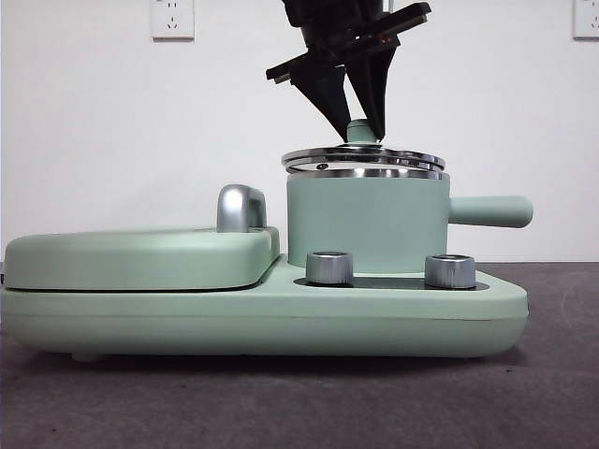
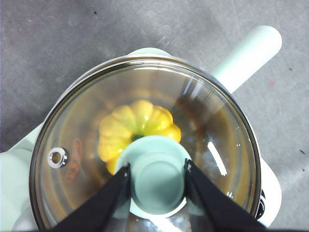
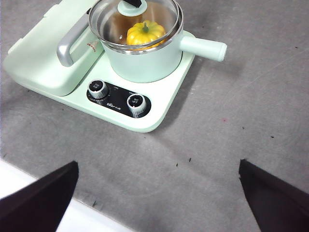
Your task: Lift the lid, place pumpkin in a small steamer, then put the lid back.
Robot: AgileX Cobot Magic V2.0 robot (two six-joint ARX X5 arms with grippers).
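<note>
Inside small steamer (image 3: 145,60): pumpkin (image 3: 145,33).

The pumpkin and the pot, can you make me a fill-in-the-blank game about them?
1. The pumpkin sits inside the ____.
2. The left gripper is shut on the lid's ____.
3. The lid is see-through, so you can see the ____ under it.
4. The base has ____ shiny dials in front.

Missing words: steamer; knob; pumpkin; two
</note>
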